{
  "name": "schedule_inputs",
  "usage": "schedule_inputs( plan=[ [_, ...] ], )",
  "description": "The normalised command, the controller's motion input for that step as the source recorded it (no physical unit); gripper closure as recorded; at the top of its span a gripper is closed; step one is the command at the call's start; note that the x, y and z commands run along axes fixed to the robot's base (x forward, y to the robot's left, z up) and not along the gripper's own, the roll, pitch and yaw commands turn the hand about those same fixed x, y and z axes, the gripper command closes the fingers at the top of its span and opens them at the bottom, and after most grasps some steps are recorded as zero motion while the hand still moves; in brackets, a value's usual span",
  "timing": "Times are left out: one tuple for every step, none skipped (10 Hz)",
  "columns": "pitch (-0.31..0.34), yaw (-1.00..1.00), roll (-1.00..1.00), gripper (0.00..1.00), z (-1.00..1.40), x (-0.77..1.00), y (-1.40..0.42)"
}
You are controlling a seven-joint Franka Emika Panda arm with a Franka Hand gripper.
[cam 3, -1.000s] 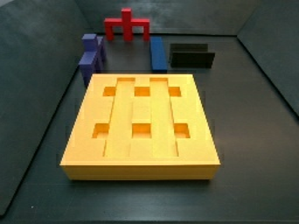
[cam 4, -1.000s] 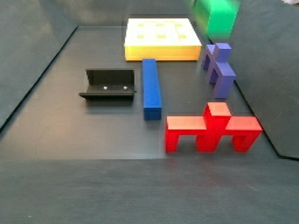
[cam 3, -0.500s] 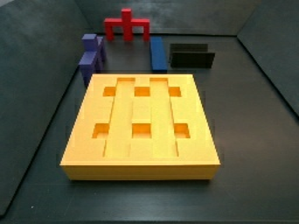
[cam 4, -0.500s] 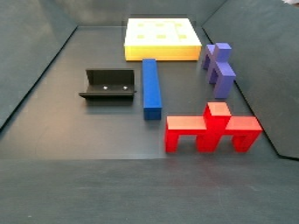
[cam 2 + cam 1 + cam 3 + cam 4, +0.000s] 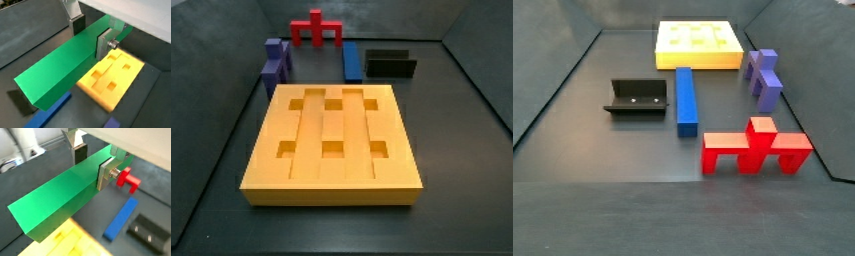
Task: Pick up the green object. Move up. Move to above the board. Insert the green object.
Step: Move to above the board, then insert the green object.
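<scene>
In both wrist views my gripper (image 5: pixel 92 164) (image 5: pixel 90 35) is shut on the green object (image 5: pixel 60 203) (image 5: pixel 57 70), a long plain green bar clamped between the silver fingers and held high in the air. The orange-yellow board (image 5: pixel 113 75) lies below, partly under the bar; a corner of it shows in a wrist view (image 5: pixel 63 240). The board shows whole in both side views (image 5: pixel 331 140) (image 5: pixel 698 45), its grooves and square holes empty. The gripper and the green bar are out of view in both side views.
A blue bar (image 5: pixel 349 60) (image 5: pixel 684 98) (image 5: pixel 121 218) lies on the floor beyond the board. A red branched piece (image 5: pixel 315 30) (image 5: pixel 756 148) (image 5: pixel 128 179), a purple piece (image 5: pixel 274 65) (image 5: pixel 763 78) and the dark fixture (image 5: pixel 390 64) (image 5: pixel 637 97) stand near it.
A green blur at the upper edge of a side view one second ago has gone out of frame. The pieces on the floor have not moved.
</scene>
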Motion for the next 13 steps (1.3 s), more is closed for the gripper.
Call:
schedule_inputs(
  plan=[
    [0.16,0.0,0.0,1.0,0.23,0.45,-1.4],
    [0.153,0.0,0.02,1.0,0.16,0.34,-0.96],
    [0.142,0.0,0.03,1.0,0.13,0.28,-0.71],
    [0.108,0.01,0.04,1.0,0.08,0.16,-0.37],
    [0.081,0.01,0.04,1.0,0.05,0.11,-0.23],
    [-0.147,0.0,-0.08,1.0,-0.24,-0.17,0.0],
    [-0.221,0.0,0.0,1.0,-0.71,-0.32,0.02],
    [-0.253,0.01,0.04,1.0,-0.81,-0.49,0.11],
    [-0.233,0.17,0.08,1.0,-0.81,-0.34,-0.02],
    [-0.159,0.24,0.15,1.0,-0.85,-0.15,-0.15],
    [-0.101,0.2,0.17,1.0,-0.89,0.0,-0.22],
    [-0.091,0.23,0.12,1.0,-0.93,0.13,-0.37],
    [-0.099,0.25,0.08,1.0,-0.97,0.26,-0.39]
  ],
)
